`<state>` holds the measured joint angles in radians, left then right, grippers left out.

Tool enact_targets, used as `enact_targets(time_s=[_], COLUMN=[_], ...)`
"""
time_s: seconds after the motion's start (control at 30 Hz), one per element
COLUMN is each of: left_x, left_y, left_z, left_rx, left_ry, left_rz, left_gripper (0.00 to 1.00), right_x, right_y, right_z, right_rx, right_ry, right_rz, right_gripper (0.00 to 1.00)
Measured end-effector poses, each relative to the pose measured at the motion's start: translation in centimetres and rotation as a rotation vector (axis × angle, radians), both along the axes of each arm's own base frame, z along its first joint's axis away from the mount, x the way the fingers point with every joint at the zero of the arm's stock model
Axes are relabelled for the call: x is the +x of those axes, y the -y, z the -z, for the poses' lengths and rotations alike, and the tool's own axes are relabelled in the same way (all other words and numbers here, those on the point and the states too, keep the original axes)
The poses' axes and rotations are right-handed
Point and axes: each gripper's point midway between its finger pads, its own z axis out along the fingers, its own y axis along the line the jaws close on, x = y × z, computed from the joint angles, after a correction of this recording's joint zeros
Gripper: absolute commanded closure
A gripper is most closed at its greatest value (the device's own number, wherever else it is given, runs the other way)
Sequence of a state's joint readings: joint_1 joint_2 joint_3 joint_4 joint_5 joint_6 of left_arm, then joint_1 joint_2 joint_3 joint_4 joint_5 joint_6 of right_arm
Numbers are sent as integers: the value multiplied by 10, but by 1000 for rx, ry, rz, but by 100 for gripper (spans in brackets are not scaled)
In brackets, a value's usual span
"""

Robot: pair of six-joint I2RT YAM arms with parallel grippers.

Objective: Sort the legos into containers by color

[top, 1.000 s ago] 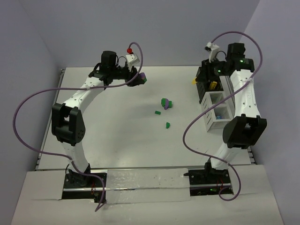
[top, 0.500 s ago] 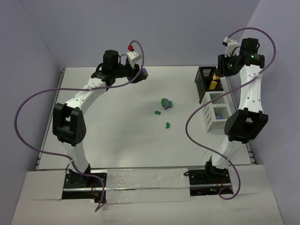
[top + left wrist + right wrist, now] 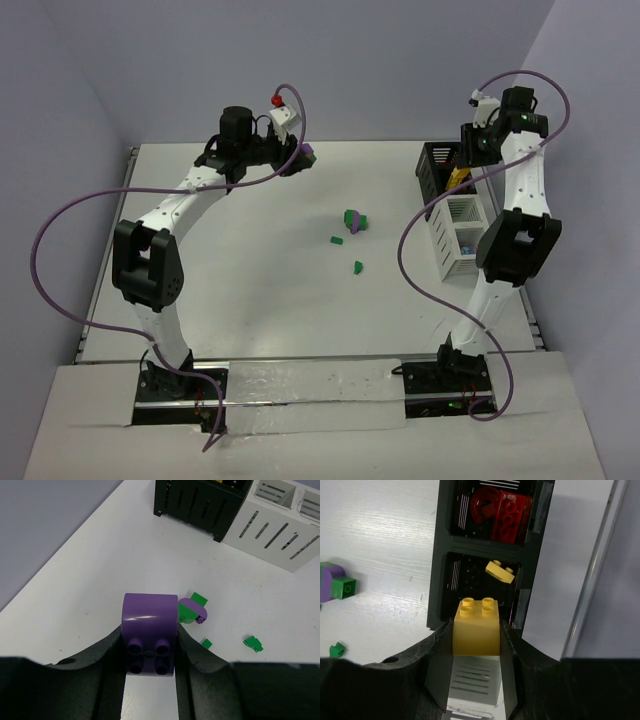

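My left gripper [image 3: 303,160] is shut on a purple lego [image 3: 150,625] and holds it above the far middle of the table. My right gripper [image 3: 472,150] is shut on a yellow lego [image 3: 476,627] above the rack, near where the black section [image 3: 437,555] meets the white compartments [image 3: 472,680]. The far black compartment holds red legos [image 3: 500,510]. The one beside it holds a yellow piece [image 3: 500,571]. A green and purple cluster [image 3: 352,220] and two small green legos [image 3: 336,240] [image 3: 357,267] lie mid-table.
The rack [image 3: 455,250] stands along the right side of the table, black section [image 3: 432,170] at the far end. In the left wrist view the rack [image 3: 280,525] is at the top right and the green pieces [image 3: 253,643] lie beyond my fingers. Purple cables loop over both arms.
My right arm has lowered and swung its wrist with the yellow lego to the right, over the rack. My left gripper barely moved, still holding the purple lego.
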<state>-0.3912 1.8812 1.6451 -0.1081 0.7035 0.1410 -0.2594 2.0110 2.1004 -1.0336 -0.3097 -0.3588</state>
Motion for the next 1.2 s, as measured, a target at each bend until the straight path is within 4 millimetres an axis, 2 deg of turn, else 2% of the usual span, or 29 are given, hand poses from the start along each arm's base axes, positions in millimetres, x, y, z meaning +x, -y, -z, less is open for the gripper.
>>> enact_targets(time_s=[0.07,0.13,0.33,0.4,0.53,0.67,0.8,0.9,1.0,1.1,1.2], left_x=[0,1,1,0,-7,-17,-32,-44,-57,-69,-77], left_y=[0,0,-1,0,4,10,18,23,25,27,27], left_z=[0,0,0,0,-2,-7,-17,-23,-28,-31,-31], left_rx=[0,0,-2,-6,-24,-56,-108,-151,-184,-198,-197], left_ry=[-1,-2,-7,-11,-28,-42,-55,-70,-86,-81,-69], left_rz=[-2,-6,-10,-6,30,95,185,260,337,410,461], left_gripper=[100,100,100,100,100,100,99,96,95,94,93], right_x=[4,7,11,12,13,12,12,8,3,-13,-44], right_y=[0,0,-12,-15,-18,-22,-41,-68,-110,-177,-250], right_z=[4,9,24,26,25,24,10,-20,-70,-123,-159], right_rx=[-1,-1,2,0,-1,19,102,201,294,356,413], right_ry=[-4,-13,-45,-49,-48,-47,-13,63,194,328,407], right_rz=[-2,-4,-26,-32,-34,-49,-111,-195,-311,-495,-705], right_gripper=[98,89,45,23,6,5,6,10,16,20,21])
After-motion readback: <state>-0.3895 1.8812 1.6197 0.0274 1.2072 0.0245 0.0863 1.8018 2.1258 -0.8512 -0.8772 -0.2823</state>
